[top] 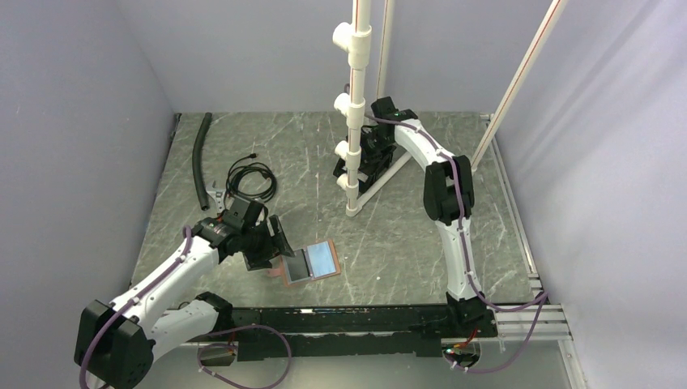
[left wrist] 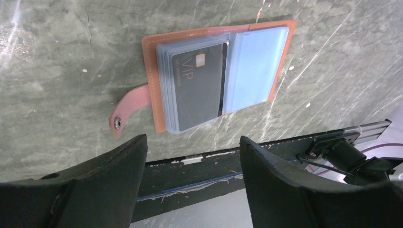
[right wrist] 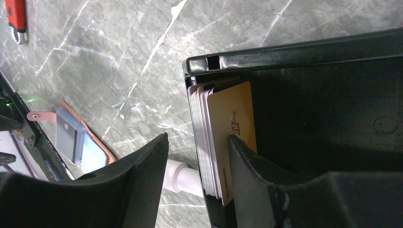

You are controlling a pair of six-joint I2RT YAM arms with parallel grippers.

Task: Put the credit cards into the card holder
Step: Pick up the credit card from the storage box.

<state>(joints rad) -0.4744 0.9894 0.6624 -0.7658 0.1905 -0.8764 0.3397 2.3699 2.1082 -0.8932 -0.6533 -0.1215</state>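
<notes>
**Where the right hand straddles the card stack: hazards and materials**

Because the credit cards (right wrist: 203,118) stand on edge, packed tight against the wall of the black box (right wrist: 309,52), the right hand (right wrist: 198,138) risks lifting several at once. It could also nip the wall along with them. Its jaws are part-spread, one finger inside by the gold front card (right wrist: 233,114), the other outside the box, nothing pinched yet.

- Cards: thin, stiff, glossy plastic; slick faces likely to slide or fan out of a shallow grip.
- Box: hard matt black plastic, open-topped, toward the back of the surface (top: 405,235).
- Card holder (left wrist: 218,76): tan leather bifold, lying open and flat near the front edge, snap tab (left wrist: 126,111) out to one side. Its clear glossy sleeves hold a dark VIP card (left wrist: 199,88) and what looks like a light blue card (left wrist: 254,66) opposite. Limp sleeves may buckle against a card's corner, and the unweighted holder may skid.
- Left hand (left wrist: 192,147): spread wide, empty, hovering above the holder.
</notes>
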